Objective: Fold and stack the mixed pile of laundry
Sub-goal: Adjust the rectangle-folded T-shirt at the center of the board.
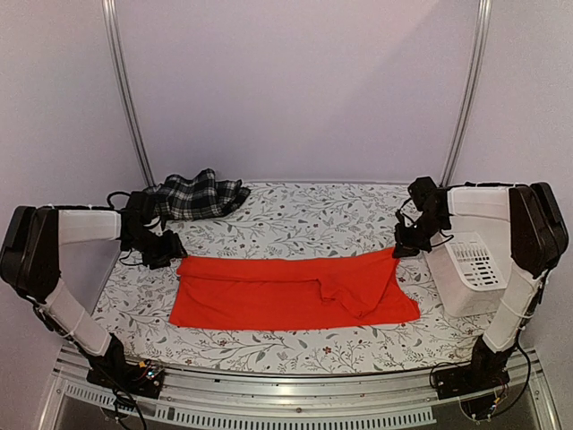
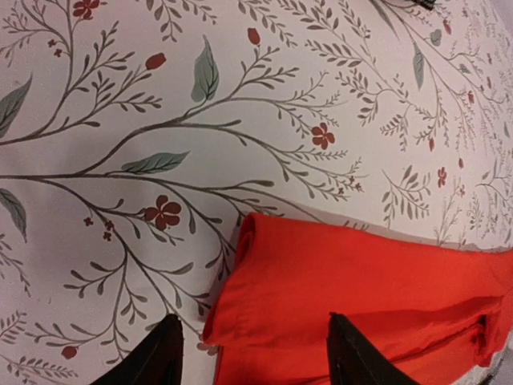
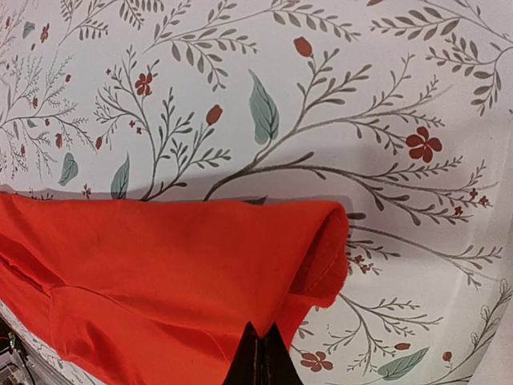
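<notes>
- Jaws first: my left gripper (image 2: 256,362) is partly open. Its fingers straddle a folded corner of the plain bright red short-sleeved cloth shirt (image 2: 361,281) without clamping it.
- My right gripper (image 3: 260,357) has its jaws pressed together on the shirt's opposite corner, which is bunched up.
- The shirt lies spread across the centre of the top frame, on the floral-patterned table cover (image 1: 304,215).
- The black-and-white plaid cloth garment (image 1: 192,195) sits crumpled at upper left.
- The white plastic basket (image 1: 474,269) is at the right edge.

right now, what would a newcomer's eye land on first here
The red shirt, spread wide across the middle of the floral table cover. Then the plaid garment bunched at the far left corner, and the white basket at the right edge. The left claw is open at one far corner, the right claw shut on the other.
</notes>
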